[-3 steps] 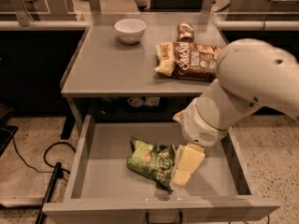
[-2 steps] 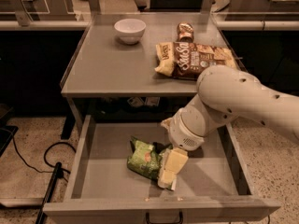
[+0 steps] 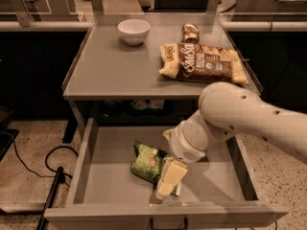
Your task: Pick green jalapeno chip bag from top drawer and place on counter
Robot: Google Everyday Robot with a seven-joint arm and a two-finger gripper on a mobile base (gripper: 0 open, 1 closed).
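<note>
Green bag point(image 3: 147, 161) lies in the open drawer point(image 3: 108, 188), the gripper point(image 3: 167, 185) down at its right edge, near the front. Whether it has hold, I can't tell.

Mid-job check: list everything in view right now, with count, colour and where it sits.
green jalapeno chip bag: one, green, in the top drawer, near its middle
top drawer: one, grey, open below the counter
counter: one, grey, above the drawer
bowl: one, white, counter rear left
large chip bag: one, brown and yellow, counter right
small container: one, brown, behind the large chip bag
cable: one, black, floor at left
arm: one, white, entering from the right
gripper: one, pale, low in the drawer at the green bag's right edge
</note>
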